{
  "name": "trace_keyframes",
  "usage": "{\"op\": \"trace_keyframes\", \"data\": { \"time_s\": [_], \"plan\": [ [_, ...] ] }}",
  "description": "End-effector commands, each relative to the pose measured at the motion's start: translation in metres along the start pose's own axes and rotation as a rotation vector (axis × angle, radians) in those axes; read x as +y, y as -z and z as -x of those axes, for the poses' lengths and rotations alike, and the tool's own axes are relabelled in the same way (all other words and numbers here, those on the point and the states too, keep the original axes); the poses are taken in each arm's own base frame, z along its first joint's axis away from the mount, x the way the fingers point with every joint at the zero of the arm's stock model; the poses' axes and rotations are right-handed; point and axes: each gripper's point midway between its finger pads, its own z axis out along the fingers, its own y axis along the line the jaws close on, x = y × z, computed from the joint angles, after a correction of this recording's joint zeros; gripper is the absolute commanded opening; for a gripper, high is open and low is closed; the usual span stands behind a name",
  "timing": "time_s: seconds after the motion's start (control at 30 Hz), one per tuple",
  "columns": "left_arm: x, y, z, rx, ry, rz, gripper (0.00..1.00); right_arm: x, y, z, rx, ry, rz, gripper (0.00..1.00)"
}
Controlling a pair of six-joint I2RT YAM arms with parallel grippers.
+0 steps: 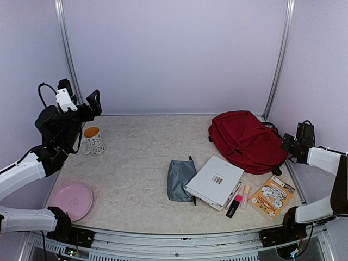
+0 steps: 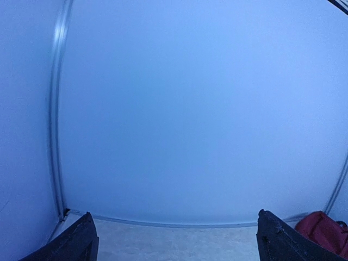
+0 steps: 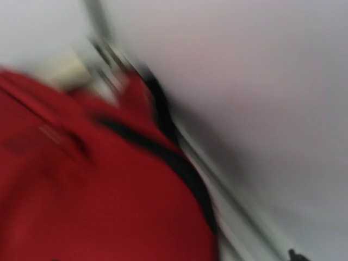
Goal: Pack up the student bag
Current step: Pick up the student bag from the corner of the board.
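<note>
Top external view: the student bag [image 1: 244, 140] lies at the worktop's [image 1: 141, 163] far right, just beside the spread right hand [image 1: 290, 143]; the left hand [image 1: 91, 104], also spread, hangs well apart, far left.

1. A robot test booth is showing here: plain lilac walls [image 1: 174, 54] and metal posts [image 1: 279, 60] are enclosing a marbled table [image 1: 141, 157].
2. The left arm [image 1: 22, 171] and right arm [image 1: 326, 160] are standing at its near edge.
</note>
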Motion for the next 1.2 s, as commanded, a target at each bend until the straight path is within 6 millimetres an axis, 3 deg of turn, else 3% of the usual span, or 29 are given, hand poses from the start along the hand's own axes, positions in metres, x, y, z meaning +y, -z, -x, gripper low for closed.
{"op": "trace_keyframes", "data": {
  "time_s": [0.0,0.07,0.17,0.23,0.37,0.43,0.53,0.6,0.73,0.83,0.97,1.1,1.17],
  "plan": [
    [-0.084,0.011,-0.042,0.262,-0.158,-0.31,0.99,-0.035,-0.007,-0.071,0.264,-0.147,-0.061,1.0],
    [-0.119,0.02,-0.049,0.317,-0.163,-0.462,0.99,-0.031,-0.015,-0.083,0.314,-0.172,-0.013,1.0],
    [-0.156,0.036,-0.055,0.36,-0.145,-0.648,0.99,-0.007,-0.028,-0.099,0.401,-0.181,0.123,0.98],
    [-0.17,0.046,-0.06,0.373,-0.128,-0.736,0.99,0.007,-0.035,-0.106,0.441,-0.193,0.198,0.93],
    [-0.175,0.048,-0.068,0.384,-0.119,-0.762,0.99,0.03,-0.038,-0.101,0.439,-0.203,0.329,0.83],
    [-0.173,0.048,-0.074,0.393,-0.123,-0.752,0.99,0.04,-0.038,-0.093,0.426,-0.19,0.386,0.68],
    [-0.173,0.049,-0.08,0.408,-0.131,-0.755,0.99,0.052,-0.036,-0.077,0.393,-0.149,0.458,0.24],
    [-0.174,0.05,-0.082,0.413,-0.138,-0.762,0.99,0.06,-0.034,-0.058,0.36,-0.13,0.499,0.03],
    [-0.174,0.051,-0.08,0.406,-0.149,-0.774,0.99,0.093,-0.019,-0.003,0.265,-0.073,0.626,0.0],
    [-0.175,0.055,-0.076,0.395,-0.16,-0.796,0.99,0.143,0.008,0.044,0.188,0.042,0.752,0.0],
    [-0.178,0.062,-0.068,0.378,-0.165,-0.843,0.99,0.243,0.075,0.102,0.058,0.297,0.963,0.0],
    [-0.182,0.07,-0.049,0.345,-0.161,-0.902,0.99,0.34,0.17,0.127,-0.048,0.548,1.256,0.0],
    [-0.183,0.075,-0.036,0.32,-0.161,-0.925,0.99,0.379,0.216,0.121,-0.085,0.657,1.411,0.0]
  ]
}}
